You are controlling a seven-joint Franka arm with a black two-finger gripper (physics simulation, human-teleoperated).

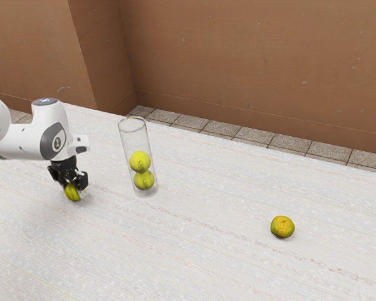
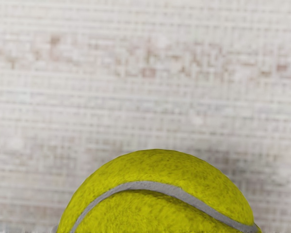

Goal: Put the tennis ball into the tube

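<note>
Black two-finger gripper [image 1: 73, 187], at the end of the white arm [image 1: 25, 143], closed on a tennis ball [image 1: 71, 193] low over the table [image 1: 194, 257]; contact on two opposite sides, clearance beneath not determinable. Position of ball and gripper: outside the clear tube [image 1: 136, 140], near it, on the exterior view's left.

Likely faults, left to right. (a) On the exterior view's left of the tube: expect slip or roll-out at lifting, from off-centre contact on a curved surface. (b) Just beside the tube: expect a knock against its wall and possible toppling, from sideways travel begun before enough height. (c) At the tube's rim [image 1: 133, 130]: expect a ball perched on the edge or bounced off, from release out of line with the narrow mouth; likewise a bump of the gripper, from too deep a descent. (d) Well apart from the tube, on the exterior view's right: note the mottled orange-green fruit [image 1: 282, 226], a possible mistaken pick after a drop, from its similar roundness.

Counts, same order. Arm, one; gripper, one; held ball, one; tube, one, standing. Inside the tube, two balls, upper [image 1: 140, 162] above lower [image 1: 144, 180]. Fruit, one. Count three tennis balls altogether.
</note>
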